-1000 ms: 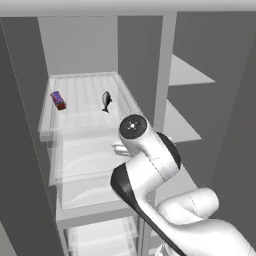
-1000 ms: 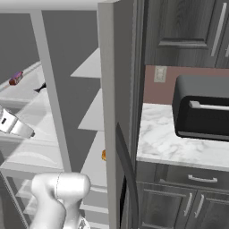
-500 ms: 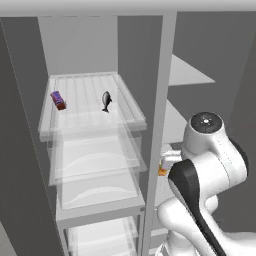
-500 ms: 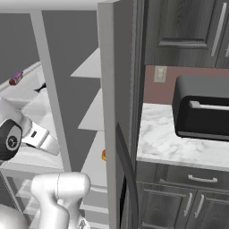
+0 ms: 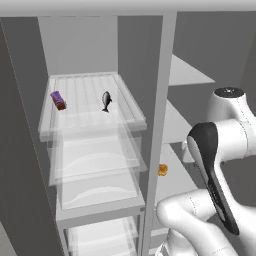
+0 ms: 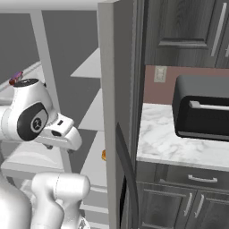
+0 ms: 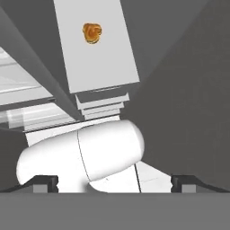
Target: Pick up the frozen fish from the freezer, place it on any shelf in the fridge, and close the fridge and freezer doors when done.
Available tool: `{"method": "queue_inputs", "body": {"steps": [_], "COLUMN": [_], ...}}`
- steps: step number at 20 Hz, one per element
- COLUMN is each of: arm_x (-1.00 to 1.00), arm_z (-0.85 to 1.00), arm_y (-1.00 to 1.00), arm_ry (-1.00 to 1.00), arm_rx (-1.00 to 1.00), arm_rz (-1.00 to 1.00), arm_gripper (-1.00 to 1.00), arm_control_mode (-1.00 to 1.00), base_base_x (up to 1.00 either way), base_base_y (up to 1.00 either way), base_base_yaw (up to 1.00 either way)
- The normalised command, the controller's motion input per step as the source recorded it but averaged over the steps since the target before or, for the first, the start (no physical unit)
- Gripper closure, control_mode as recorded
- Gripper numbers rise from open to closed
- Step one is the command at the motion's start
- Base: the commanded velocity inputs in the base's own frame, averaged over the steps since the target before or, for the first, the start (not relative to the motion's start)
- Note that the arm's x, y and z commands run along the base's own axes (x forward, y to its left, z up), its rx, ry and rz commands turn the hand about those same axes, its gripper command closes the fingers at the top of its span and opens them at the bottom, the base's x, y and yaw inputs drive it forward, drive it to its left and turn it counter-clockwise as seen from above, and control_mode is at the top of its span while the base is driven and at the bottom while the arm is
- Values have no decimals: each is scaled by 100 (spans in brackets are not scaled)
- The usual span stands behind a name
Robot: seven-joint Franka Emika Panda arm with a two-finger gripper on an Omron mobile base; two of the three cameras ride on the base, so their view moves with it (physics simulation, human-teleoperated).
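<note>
The frozen fish (image 5: 106, 100), small and dark, lies on the top clear tray (image 5: 127, 102) of the freezer at the left, far from my hand. My gripper (image 7: 114, 183) is open: its fingertips (image 7: 45, 183) stand wide apart with nothing held between them. The hand (image 6: 65, 136) hangs in front of the fridge compartment, right of the grey divider (image 5: 156, 140), and points down over the white fridge shelves (image 7: 96, 58). In the left base view my own arm covers most of the hand.
A purple and red packet (image 5: 58, 100) lies left of the fish on the same tray. A small orange item (image 5: 163, 170) sits on a lower fridge shelf. The open fridge door (image 6: 117, 80) stands at the right, with a black appliance (image 6: 201, 107) on the marble counter (image 6: 159, 141) beyond it.
The arm has swung from in front of the freezer drawers to the right, over to the fridge side. The fish and the packet have stayed in place.
</note>
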Motion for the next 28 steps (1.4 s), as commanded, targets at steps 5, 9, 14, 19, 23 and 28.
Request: {"method": "queue_inputs", "body": {"steps": [5, 9, 14, 19, 23, 28], "arm_x": [-16, 0, 0, 0, 0, 0], "arm_z": [-7, 0, 0, 0, 0, 0], "arm_y": [27, 0, 0, 0, 0, 0], "arm_ry": [2, 0, 0, 0, 0, 0], "arm_rx": [0, 0, 0, 0, 0, 0], "arm_rz": [0, 0, 0, 0, 0, 0], "arm_gripper": [-100, -100, -100, -100, -100, -100], "arm_control_mode": [100, 100, 100, 100, 100, 100], "base_base_x": [-4, -14, -21, -67, -88, -68], "base_base_y": [12, 53, 22, 1, 0, 6], "base_base_yaw": [0, 0, 0, 1, 4, 2]}}
